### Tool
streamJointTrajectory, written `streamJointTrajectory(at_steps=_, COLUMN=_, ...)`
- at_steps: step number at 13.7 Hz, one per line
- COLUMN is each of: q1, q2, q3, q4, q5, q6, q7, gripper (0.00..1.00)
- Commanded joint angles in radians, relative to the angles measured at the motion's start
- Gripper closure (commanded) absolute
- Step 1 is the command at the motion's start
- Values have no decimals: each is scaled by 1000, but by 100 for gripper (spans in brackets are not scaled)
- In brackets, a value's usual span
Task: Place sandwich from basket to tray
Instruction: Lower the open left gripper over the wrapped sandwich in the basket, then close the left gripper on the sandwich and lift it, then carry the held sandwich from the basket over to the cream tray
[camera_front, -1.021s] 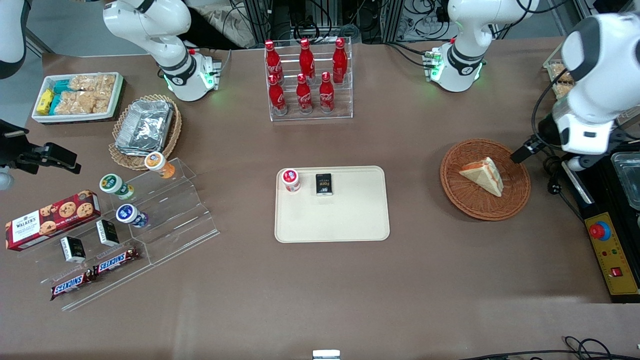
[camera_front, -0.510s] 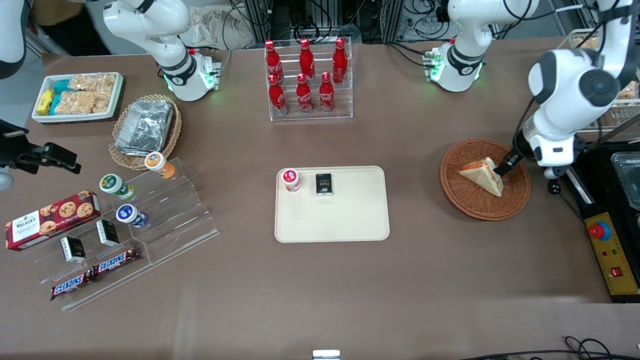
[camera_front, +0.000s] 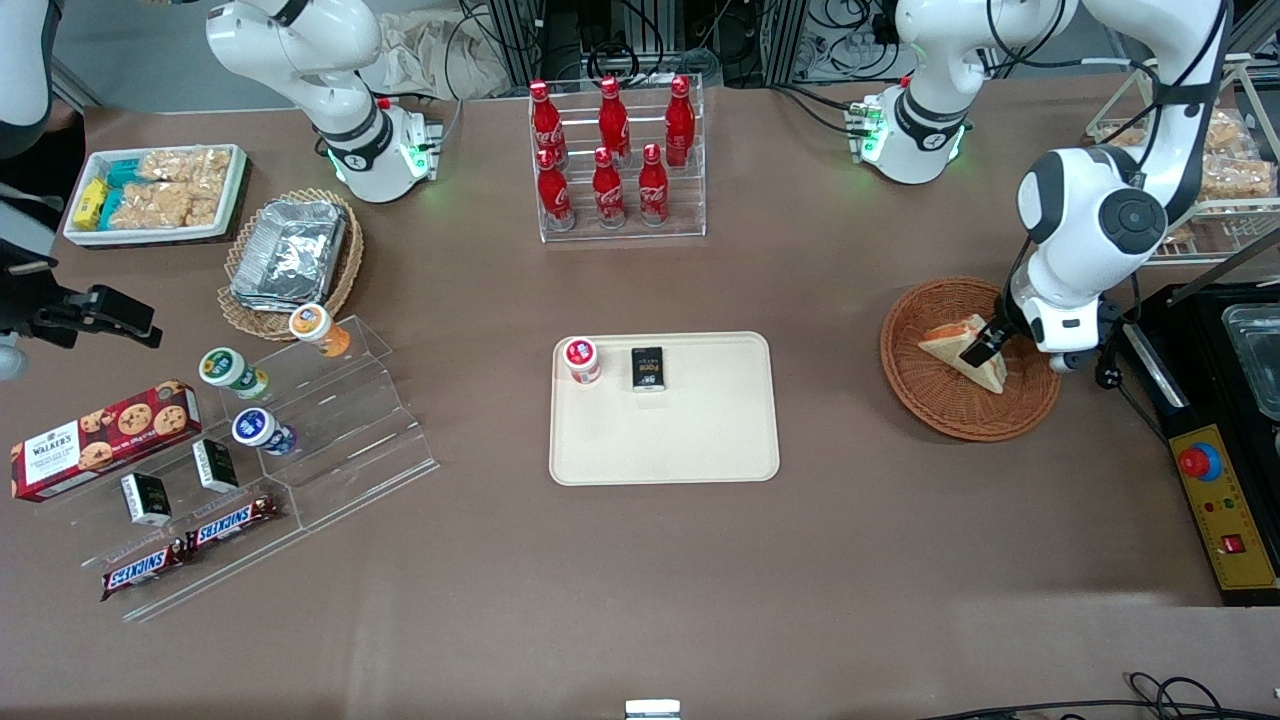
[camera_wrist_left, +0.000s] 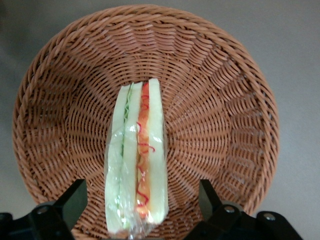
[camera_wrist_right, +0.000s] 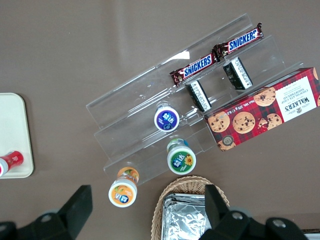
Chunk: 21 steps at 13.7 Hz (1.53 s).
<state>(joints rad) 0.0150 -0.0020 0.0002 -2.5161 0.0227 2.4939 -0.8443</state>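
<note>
The sandwich (camera_front: 948, 347), a clear-wrapped white-bread wedge with orange-red filling, lies in the reddish-brown woven basket (camera_front: 955, 425) toward the working arm's end of the table. My left gripper (camera_front: 984, 346) hangs low over the basket, open. In the left wrist view its fingers (camera_wrist_left: 74, 198) stand apart on either side of the sandwich (camera_wrist_left: 136, 165) without touching it, with the gripper (camera_wrist_left: 142, 205) centred over the wedge's wide end and the basket (camera_wrist_left: 220, 100) around it. The cream tray (camera_front: 665, 445) sits at the table's middle.
On the tray stand a red-lidded cup (camera_front: 581, 359) and a small black packet (camera_front: 648, 368). A rack of red bottles (camera_front: 612, 160) stands farther from the camera. A yellow control box (camera_front: 1225, 510) and a black appliance (camera_front: 1240, 350) lie beside the basket.
The left arm swung in from the table's end and came down over the basket; its gripper went from beside the rim to straddling the sandwich. The sandwich has not moved.
</note>
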Motion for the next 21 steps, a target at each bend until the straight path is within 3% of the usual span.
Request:
streamJointTrajectory(at_steps=1, q1=8, q2=54, q3=-3, q4=-44, q5=19, q6=144, q7=-42, gripper=0)
streamJointTrajectory(at_steps=3, q1=7, q2=98, q3=-5, q4=-61, q5=19, q6=227, q7=-87, gripper=0)
streamJointTrajectory(at_steps=4, q1=5, q2=109, q3=-5, q4=-62, q5=19, q6=235, q7=-96, gripper=6)
streamJointTrajectory(at_steps=5, q1=7, q2=106, q3=-5, q4=-62, q5=19, q6=235, q7=-116, gripper=46)
streamJointTrajectory(at_steps=6, q1=5, q2=106, q3=-5, q4=-62, q5=19, q6=235, q7=-143, gripper=99)
streamJointTrajectory(at_steps=14, q1=-1, q2=39, q3=-11, q4=-40, q5=28, q6=182, q7=-179, gripper=100)
streamJointTrajectory(at_steps=19, q1=-6, q2=-49, q3=-70, q4=132, q5=61, q6=-201, q7=-12, gripper=100)
streamJointTrajectory(at_steps=21, q1=-6, q2=-46, q3=-135, q4=300, q5=106, q6=-422, q7=5, gripper=100)
